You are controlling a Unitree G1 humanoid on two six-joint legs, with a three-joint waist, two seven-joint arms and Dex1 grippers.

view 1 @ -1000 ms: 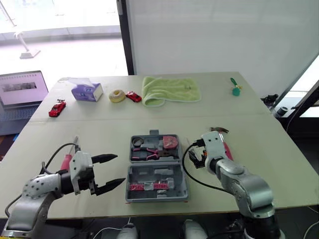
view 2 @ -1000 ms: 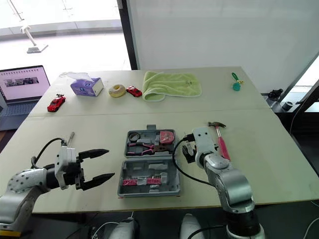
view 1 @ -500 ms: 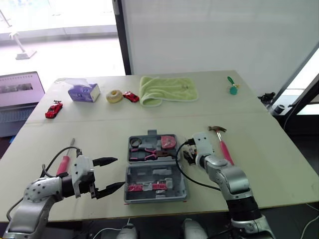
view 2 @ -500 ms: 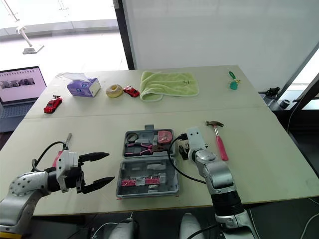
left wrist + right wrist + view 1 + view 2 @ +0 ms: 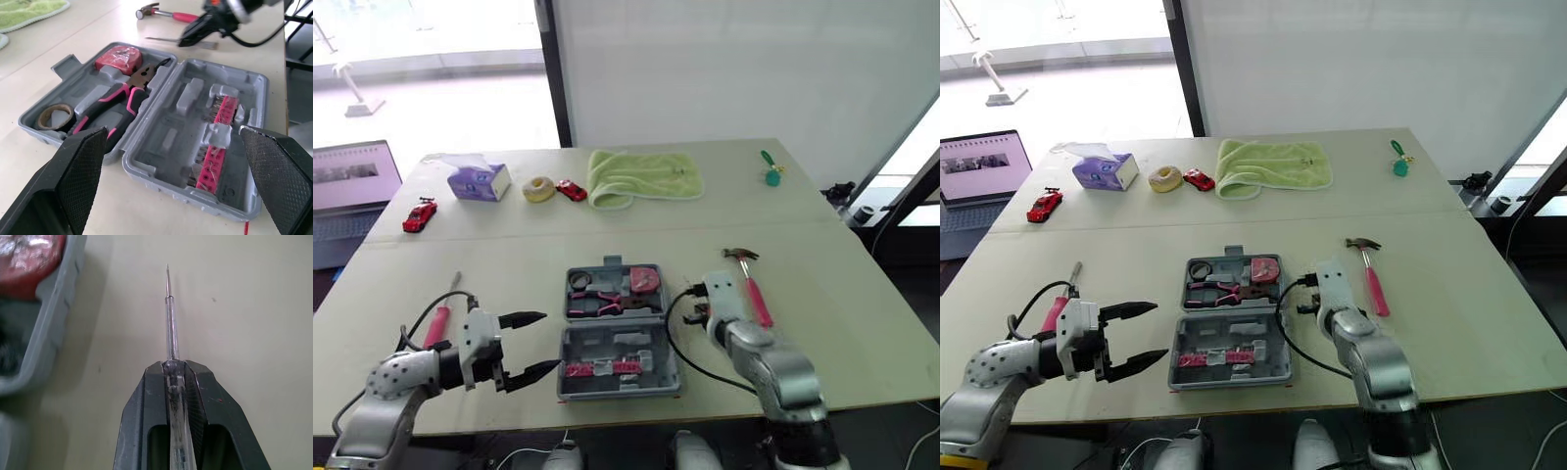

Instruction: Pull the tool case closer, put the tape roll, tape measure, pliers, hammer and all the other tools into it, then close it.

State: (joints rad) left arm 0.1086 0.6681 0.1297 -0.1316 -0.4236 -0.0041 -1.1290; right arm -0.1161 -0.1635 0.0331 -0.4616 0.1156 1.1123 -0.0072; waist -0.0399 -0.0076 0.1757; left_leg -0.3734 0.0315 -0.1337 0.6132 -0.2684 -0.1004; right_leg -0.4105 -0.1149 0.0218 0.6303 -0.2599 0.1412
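Tabletop (image 5: pixel 254 333), pale and plain, is lying under my right gripper (image 5: pixel 172 366) in the right wrist view. Its fingers are pressing together on a thin clear screwdriver (image 5: pixel 170 318), just beside the tool case (image 5: pixel 58 308) wall. Judgement: packing is under way, and next I am needing to lift this screwdriver over that wall into a free slot.

Left wrist view: the pliers (image 5: pixel 124 95), tape roll (image 5: pixel 43 116) and tape measure (image 5: pixel 118 58) are already sitting in the far half.

Head views: my left gripper (image 5: pixel 549 340) is hovering spread and empty beside the case. The hammer (image 5: pixel 756 292) and a red-handled screwdriver (image 5: pixel 440 318) are waiting on either side of it, not yet packed. The towel (image 5: pixel 641 176) and tissue box (image 5: pixel 481 181) are lying well apart, blocking nothing.
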